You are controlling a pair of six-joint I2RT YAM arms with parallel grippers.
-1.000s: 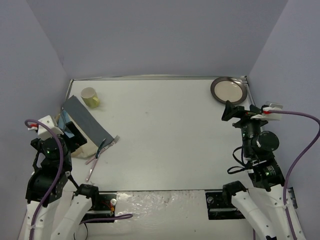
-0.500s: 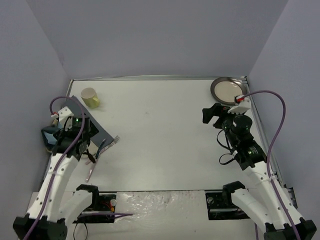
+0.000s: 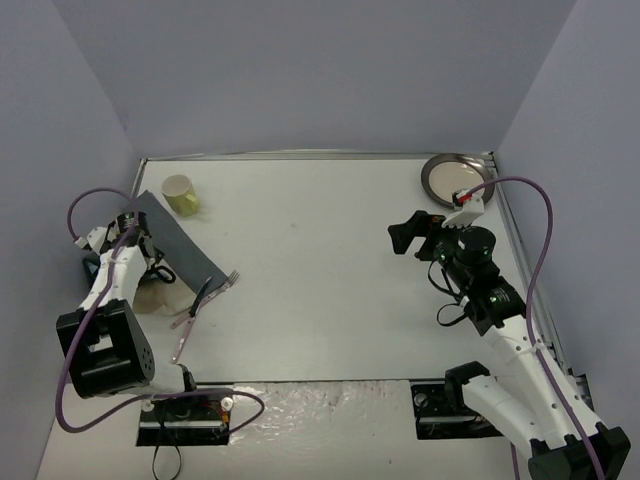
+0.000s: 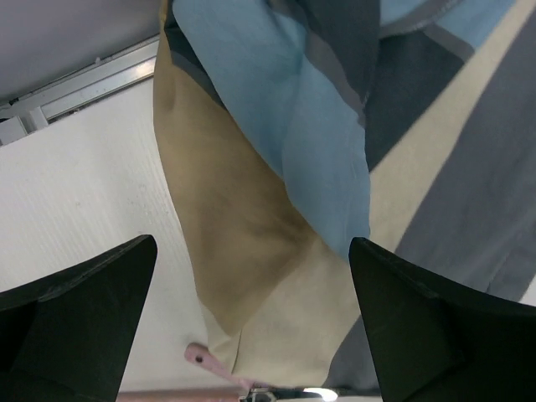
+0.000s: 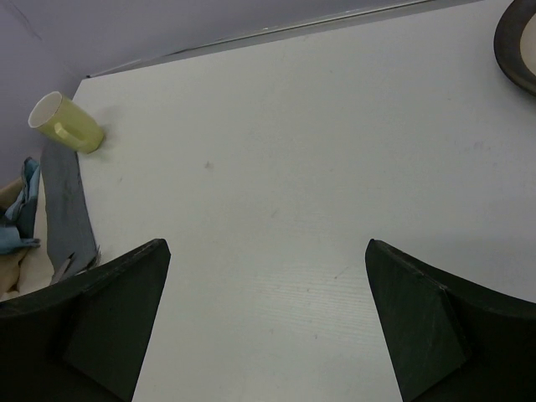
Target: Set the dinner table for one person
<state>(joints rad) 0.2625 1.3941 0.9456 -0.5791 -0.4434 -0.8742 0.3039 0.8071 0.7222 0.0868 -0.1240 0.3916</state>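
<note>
The top external view is filled by the dinner table (image 3: pixel 320 260), a large flat white rectangular tabletop with thin metal edging, which is spread beneath both grippers and is enclosed by plain lavender-grey wall panels (image 3: pixel 300 70). A rumpled cloth placemat (image 3: pixel 185 250), striped in blue, beige and dark grey, is seen directly under and just to the right of the left gripper (image 3: pixel 128 228), at the table's left edge. In the left wrist view the folds of this cloth (image 4: pixel 335 167) are seen close between the two dark fingers, which are held wide apart with nothing clamped (image 4: pixel 251 244). The right gripper (image 3: pixel 405 235) is poised above bare tabletop on the right half of the table, and in the right wrist view its fingers are likewise shown spread wide and empty (image 5: pixel 268 247). A round plate (image 3: pixel 458 180) with a dark rim and a cream centre is found beyond the right gripper and to its right, in the far right corner. A small pale yellow-green cup (image 3: pixel 181 194) stands upright beyond the left gripper, just past the far end of the placemat. Pink-handled metal cutlery (image 3: pixel 200 300), a fork among it, lies nearer than the left gripper and to its right, at the placemat's edge.
</note>
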